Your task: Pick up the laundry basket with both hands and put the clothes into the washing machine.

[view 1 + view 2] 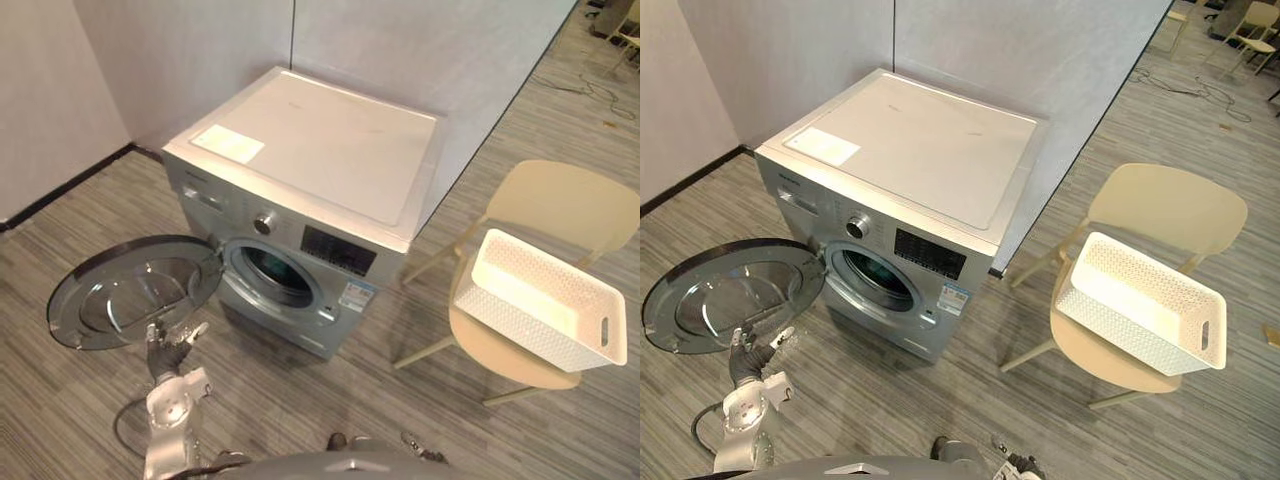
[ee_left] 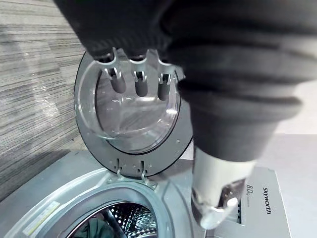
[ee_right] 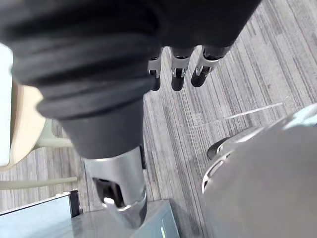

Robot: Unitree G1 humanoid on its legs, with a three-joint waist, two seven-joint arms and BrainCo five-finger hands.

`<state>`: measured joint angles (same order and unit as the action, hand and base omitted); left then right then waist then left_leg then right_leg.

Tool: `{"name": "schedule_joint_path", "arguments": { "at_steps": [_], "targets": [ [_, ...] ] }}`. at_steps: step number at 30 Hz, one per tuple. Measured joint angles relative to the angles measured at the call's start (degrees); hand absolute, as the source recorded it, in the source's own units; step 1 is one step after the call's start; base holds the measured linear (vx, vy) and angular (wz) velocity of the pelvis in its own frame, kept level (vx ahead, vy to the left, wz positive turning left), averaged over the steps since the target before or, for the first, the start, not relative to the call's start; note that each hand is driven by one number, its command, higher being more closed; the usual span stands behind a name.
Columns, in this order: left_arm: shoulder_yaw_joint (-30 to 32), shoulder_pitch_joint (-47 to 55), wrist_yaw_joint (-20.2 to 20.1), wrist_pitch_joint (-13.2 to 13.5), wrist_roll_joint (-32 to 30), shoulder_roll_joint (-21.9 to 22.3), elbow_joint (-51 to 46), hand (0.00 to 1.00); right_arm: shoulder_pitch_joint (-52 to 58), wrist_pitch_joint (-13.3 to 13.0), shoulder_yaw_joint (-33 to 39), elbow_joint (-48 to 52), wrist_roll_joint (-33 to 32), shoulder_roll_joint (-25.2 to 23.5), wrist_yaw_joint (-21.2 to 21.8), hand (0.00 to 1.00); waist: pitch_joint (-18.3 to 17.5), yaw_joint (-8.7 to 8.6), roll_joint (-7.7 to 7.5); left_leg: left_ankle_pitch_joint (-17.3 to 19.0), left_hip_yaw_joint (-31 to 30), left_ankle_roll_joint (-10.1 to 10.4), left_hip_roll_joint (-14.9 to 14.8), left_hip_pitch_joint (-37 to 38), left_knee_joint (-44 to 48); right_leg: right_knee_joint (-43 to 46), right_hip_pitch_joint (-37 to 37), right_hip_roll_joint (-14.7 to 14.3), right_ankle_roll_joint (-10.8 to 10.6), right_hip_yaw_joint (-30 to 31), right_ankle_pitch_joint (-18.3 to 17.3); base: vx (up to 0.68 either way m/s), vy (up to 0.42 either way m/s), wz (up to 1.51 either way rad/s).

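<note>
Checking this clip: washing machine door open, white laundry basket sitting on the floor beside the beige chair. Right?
No. The washing machine door is open, but the white laundry basket sits on the seat of the beige chair, not on the floor; the left eye view shows it.

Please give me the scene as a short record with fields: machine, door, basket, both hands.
washing machine: front loader, silver
door: swung wide open, on the robot's left
laundry basket: white, on the beige chair, visible interior bare
left hand: open, near the door's rim, holding nothing
right hand: open, above the floor, holding nothing
</note>
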<state>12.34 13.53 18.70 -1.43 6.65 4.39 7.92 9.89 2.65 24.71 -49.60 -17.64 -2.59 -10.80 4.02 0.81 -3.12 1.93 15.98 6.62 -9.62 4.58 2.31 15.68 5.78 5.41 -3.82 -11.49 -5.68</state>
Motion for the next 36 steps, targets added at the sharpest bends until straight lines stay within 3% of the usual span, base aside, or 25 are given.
{"name": "schedule_joint_path", "arguments": {
  "at_steps": [4, 7, 9, 10, 14, 15, 16, 18, 23, 25, 28, 30, 31, 33, 35, 36],
  "targets": [
    [-0.1, 0.2, -0.4, -0.1, 0.1, 0.0, 2.3, 0.00, 0.7, -0.1, 0.0, 1.4, -0.5, -1.0, 0.0, 0.00, 0.6, 0.44, 0.38, 2.3, -1.2, -0.7, 0.3, -1.5, 4.4, 2.7, 0.1, 1.1, -0.6, 0.0, -2.3, -0.04, 0.005, 0.15],
    [-0.1, 1.1, -0.9, -0.2, 0.6, -0.1, 1.9, 0.00, 1.3, -0.3, -0.1, 2.0, -0.5, -0.8, 0.1, 0.00, 1.7, 0.85, 0.71, 7.5, -4.6, -1.9, -0.9, -7.3, 18.7, 6.5, -0.7, 2.4, -2.8, -1.6, -7.5, -0.08, -0.001, 0.57],
    [-0.5, 1.3, -1.8, -0.2, 1.4, -0.1, 1.4, 0.00, 1.0, -0.2, -0.5, 2.2, -0.1, 0.3, 0.1, 0.00, 3.8, 1.64, 1.29, 5.8, -5.9, -4.7, -2.0, -15.1, 34.3, 7.6, -1.9, 3.3, -2.7, -3.2, -8.0, -0.13, 0.019, 0.58],
    [-0.8, 1.6, -1.8, -0.2, 1.8, -0.1, 1.4, 0.00, 0.9, -0.1, -0.7, 2.2, 0.0, 0.6, 0.1, 0.00, 3.8, 1.95, 1.48, 5.0, -5.9, -4.5, -2.0, -16.4, 35.8, 7.7, -1.8, 3.6, -2.8, -3.3, -8.0, -0.07, 0.077, 0.28],
    [-0.7, 1.8, -1.9, -0.3, 2.2, 0.0, -2.8, 0.00, 0.2, 0.1, -0.8, 3.6, 0.0, 0.3, -0.9, 0.00, 5.1, 1.87, 0.90, 2.7, -0.7, -5.7, -0.6, -16.6, 33.0, 7.0, -0.8, 6.3, -2.3, -1.9, -7.3, -0.03, 0.096, 0.33],
    [-0.5, 1.9, -1.9, -0.2, 2.2, 0.0, -2.9, 0.00, 0.2, 0.1, -0.9, 3.8, 0.0, 0.3, -1.1, 0.00, 5.3, 2.03, 0.60, 3.5, -0.1, -6.2, -0.3, -16.3, 32.3, 6.9, -0.3, 6.4, -2.6, -1.4, -6.9, -0.09, 0.113, -0.06],
    [0.0, 1.9, -1.7, -0.2, 2.2, 0.0, -2.8, 0.00, -0.5, 0.1, -0.9, 4.0, 0.0, 0.1, -1.2, 0.00, 5.1, 2.20, 1.97, 5.3, -0.4, -6.0, 0.3, -15.1, 30.3, 6.9, 0.1, 6.2, -3.3, -0.6, -6.4, -0.06, 0.127, -0.26],
    [-0.1, 1.9, -1.5, -0.2, 2.3, 0.0, -2.8, 0.00, -0.4, 0.1, -0.9, 5.3, 0.0, 0.1, -1.8, 0.00, 5.0, 2.09, 2.22, 8.2, -0.4, -4.6, 1.1, -12.5, 25.0, 6.7, 0.5, 6.1, -3.3, -0.1, -5.1, -0.02, 0.141, -0.18],
    [-2.6, 1.7, -1.4, -0.3, 3.2, -0.1, -2.7, 0.00, 0.4, 0.3, -0.9, 5.7, 0.0, -1.5, -2.3, 0.00, 3.9, 1.58, -0.30, 8.2, 2.6, -3.5, 4.4, -9.4, 16.5, 2.1, 0.5, 6.9, -3.7, 2.3, -1.1, 0.00, 0.083, -0.21],
    [-4.0, 0.7, -1.5, -0.3, 3.2, -0.1, -2.7, 0.00, 0.5, 0.3, -0.9, 5.5, -0.1, -1.5, -2.3, 0.00, 3.8, 0.63, -0.36, 8.7, 2.5, -3.9, 5.0, -9.7, 16.5, 1.7, 0.3, 7.4, -3.5, 2.1, -0.4, 0.05, 0.084, 0.00],
    [-5.7, -0.1, -1.8, -0.3, 3.1, -0.1, -2.7, 0.00, 0.8, 0.2, -0.9, 4.6, -1.1, -1.5, -2.2, 0.00, 3.8, 0.40, -0.31, 9.9, 2.6, -4.0, 5.3, -9.0, 16.4, 7.7, 2.9, 8.1, -2.3, 2.7, 0.3, 0.08, 0.068, -0.03],
    [-5.6, -0.1, -1.7, -0.4, 3.1, -0.1, -2.8, 0.00, 0.7, -0.1, -1.2, 5.8, -1.1, -1.5, -2.2, 0.00, 4.4, 0.25, -0.15, 10.0, 2.9, -4.0, 4.7, -6.1, 14.7, 19.2, 7.6, 8.1, 2.7, 3.2, 3.4, 0.09, 0.051, -0.09],
    [-5.4, 0.2, -1.6, -0.4, 3.1, -0.1, -2.8, 0.00, 0.7, -0.2, -1.4, 5.9, -1.1, -1.5, -2.1, 0.00, 4.5, 0.11, -0.05, 10.0, 3.0, -4.0, 4.6, -5.2, 14.2, 21.5, 8.4, 8.0, 3.5, 3.2, 4.5, 0.11, 0.033, -0.09],
    [-4.4, 0.8, -1.4, -0.4, 3.1, -0.1, -2.8, 0.00, 0.6, -0.2, -1.9, 6.0, -1.0, -1.3, -1.9, 0.00, 4.9, -0.17, 0.28, 10.3, 2.9, -4.5, 3.4, -2.4, 13.5, 26.6, 10.4, 6.0, 2.5, 4.4, 4.0, 0.15, -0.011, -0.06],
    [-4.1, 0.6, -1.4, -0.6, 3.1, -0.1, -2.8, 0.00, 0.7, -0.1, -2.2, 5.9, -0.7, -1.4, -1.8, 0.00, 4.9, -0.88, 0.14, 10.6, 1.1, -4.3, 1.8, -2.0, 13.3, 26.0, 11.5, -0.5, 1.4, 5.0, -2.7, 0.19, -0.101, 0.28],
    [-4.3, 0.6, -1.5, -0.6, 3.1, -0.1, -2.8, 0.00, 0.8, -0.1, -2.3, 5.9, -0.6, -1.4, -1.8, 0.00, 4.9, -1.17, 0.14, 10.4, 0.4, -4.0, 1.7, -2.2, 13.2, 23.6, 11.6, -1.9, 1.2, 5.2, -3.6, 0.19, -0.146, 0.59]
  ]
}}
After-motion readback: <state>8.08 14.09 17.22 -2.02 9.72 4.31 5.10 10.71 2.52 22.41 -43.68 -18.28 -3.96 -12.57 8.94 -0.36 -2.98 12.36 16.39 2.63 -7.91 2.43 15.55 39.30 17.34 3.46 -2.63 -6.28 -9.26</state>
